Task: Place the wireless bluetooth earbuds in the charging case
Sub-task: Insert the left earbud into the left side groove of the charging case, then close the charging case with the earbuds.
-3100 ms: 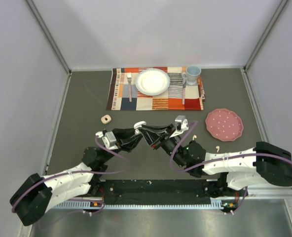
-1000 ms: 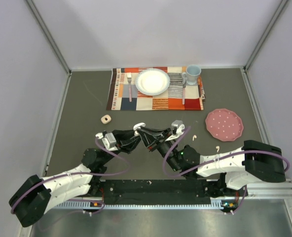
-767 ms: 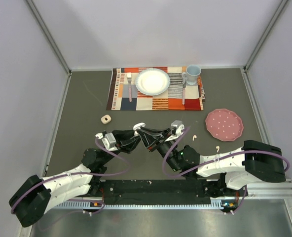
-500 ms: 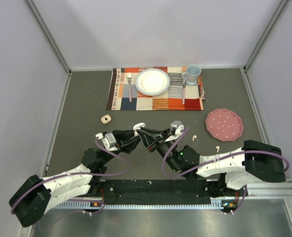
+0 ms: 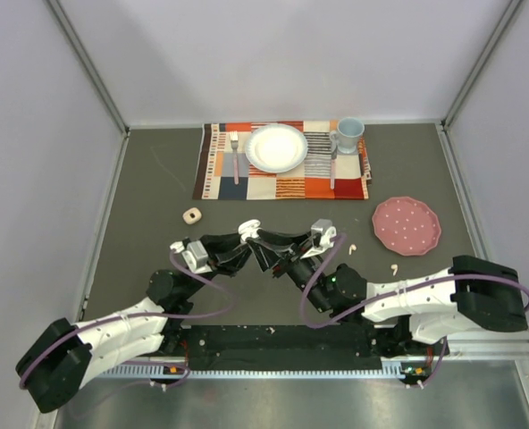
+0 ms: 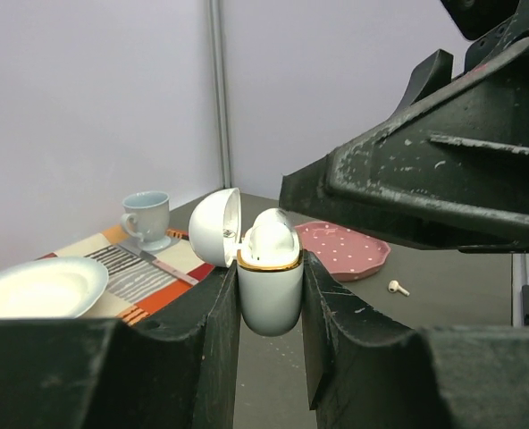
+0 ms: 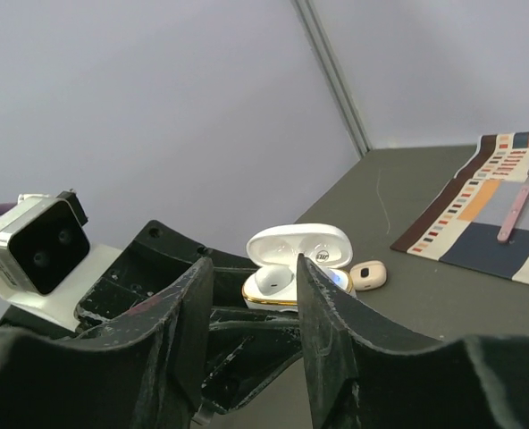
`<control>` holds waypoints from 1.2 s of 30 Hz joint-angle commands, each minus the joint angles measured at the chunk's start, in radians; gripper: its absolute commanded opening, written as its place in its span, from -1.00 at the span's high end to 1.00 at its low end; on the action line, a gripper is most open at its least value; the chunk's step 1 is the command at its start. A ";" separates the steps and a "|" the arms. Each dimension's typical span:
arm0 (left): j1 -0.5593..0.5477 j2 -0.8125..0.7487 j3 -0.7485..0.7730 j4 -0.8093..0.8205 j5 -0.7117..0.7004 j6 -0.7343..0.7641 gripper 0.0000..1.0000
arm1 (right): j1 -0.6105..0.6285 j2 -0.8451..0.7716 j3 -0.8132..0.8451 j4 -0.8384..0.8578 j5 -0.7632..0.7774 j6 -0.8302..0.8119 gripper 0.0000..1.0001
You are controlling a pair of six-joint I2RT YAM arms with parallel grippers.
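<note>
Left jaws clench the open case (image 6: 270, 304); right jaws parted, empty. Loose earbuds (image 5: 352, 248) look light, slick: pinch the stem.

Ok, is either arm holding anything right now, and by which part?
The left gripper holds the open charging case by its lower body, jaws pressed on two opposite sides. The right gripper holds nothing, jaws apart.

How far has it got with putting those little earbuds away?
No earbud sits yet in the open charging case, which the left gripper clamps. The right gripper hangs open and empty beside it. Two earbuds lie loose on the table near the pink plate, not yet inserted.
</note>
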 commanded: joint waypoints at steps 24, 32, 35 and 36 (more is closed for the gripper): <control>-0.001 -0.074 0.015 0.171 -0.010 0.048 1.00 | 0.003 -0.268 0.170 -0.403 0.185 -0.090 -0.64; -0.001 -0.205 0.057 -0.025 0.082 0.067 1.00 | -0.099 -0.281 0.461 -1.203 0.209 0.186 -0.81; 0.000 -0.200 0.068 -0.060 0.173 0.086 1.00 | -0.145 -0.324 0.461 -1.250 0.093 0.254 -0.81; -0.001 -0.196 0.080 -0.071 0.196 0.089 1.00 | -0.154 -0.330 0.467 -1.251 0.068 0.263 -0.81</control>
